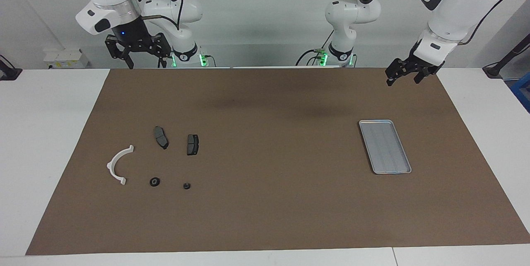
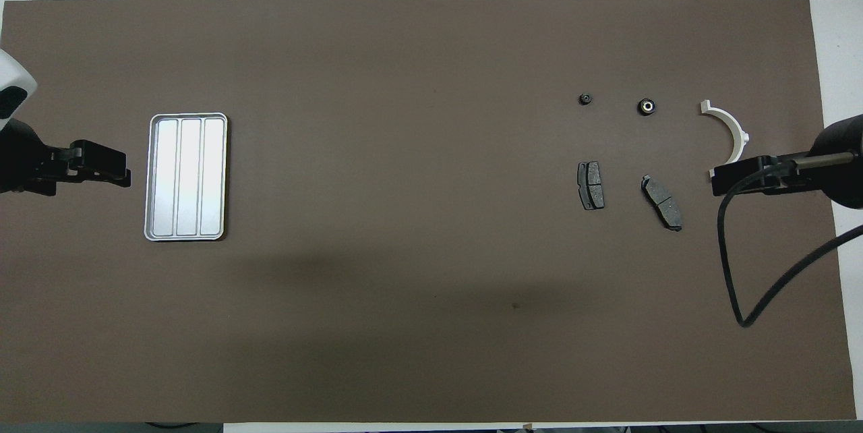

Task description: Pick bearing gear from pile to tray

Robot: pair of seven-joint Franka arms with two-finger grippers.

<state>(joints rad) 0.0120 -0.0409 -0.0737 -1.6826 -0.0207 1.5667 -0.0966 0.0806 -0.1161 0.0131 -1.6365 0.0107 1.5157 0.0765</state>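
Observation:
The pile lies on the brown mat toward the right arm's end: a white curved arc (image 1: pixel 118 165) (image 2: pixel 729 131), two dark grey pads (image 1: pixel 161 137) (image 1: pixel 192 144) and two tiny black round pieces (image 1: pixel 154 182) (image 1: pixel 186 185). I cannot tell which round piece is the bearing gear. The larger round piece (image 2: pixel 646 106) has a pale centre; the smaller one (image 2: pixel 585 98) is plain. The silver tray (image 1: pixel 385 146) (image 2: pixel 152 177) lies bare toward the left arm's end. My right gripper (image 1: pixel 147 64) (image 2: pixel 715 180) hangs open and high over the mat's robot-side edge. My left gripper (image 1: pixel 402 80) (image 2: pixel 125 173) waits open, raised above the mat.
The brown mat (image 1: pixel 265 199) covers most of the white table (image 1: pixel 49 133). A black cable (image 2: pixel 731 264) loops down from the right arm over the mat near the pile.

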